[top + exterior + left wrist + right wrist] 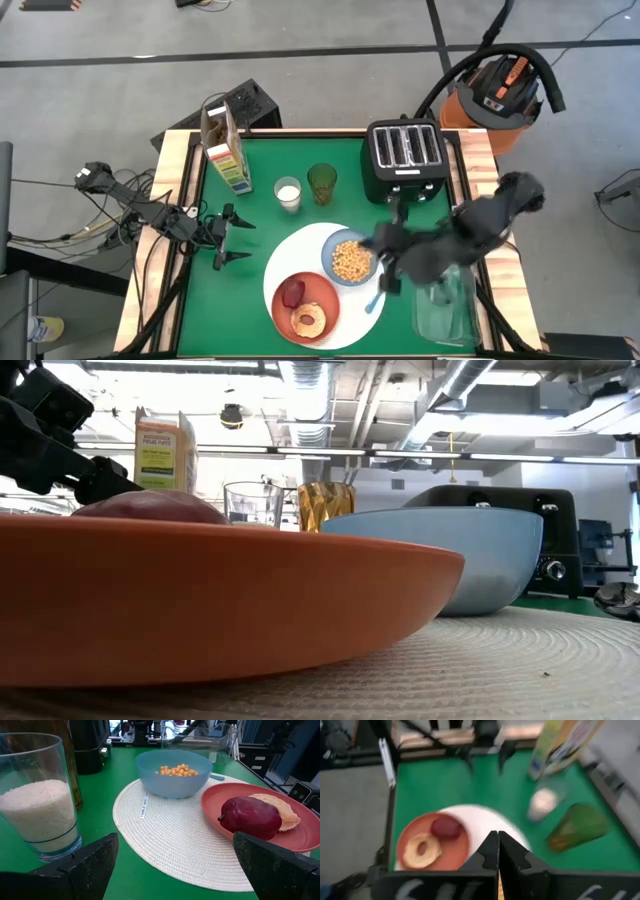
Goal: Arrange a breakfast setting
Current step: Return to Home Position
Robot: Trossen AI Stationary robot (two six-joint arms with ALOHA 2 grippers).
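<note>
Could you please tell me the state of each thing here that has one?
Light-blue round bowl, holds yellow cereal balls.
Orange-red round plate, holds a red apple and a ring-shaped bagel.
Blue-handled spoon, lying flat beside the bowl.
Clear drinking glass, over half full of something white.
Black four-slot toaster, slots empty.
Cardboard cereal box, upright, top open.
Left gripper, jaws open, empty.
Right gripper, jaws shut, empty.

Centre of green tabletop [250, 165]: round white woven placemat [300, 245]. On it: orange-red plate [276, 300] in front, light-blue bowl [328, 256] behind it, blue-handled spoon [375, 299] just right of bowl. Behind the mat, black four-slot toaster [404, 160].
</note>
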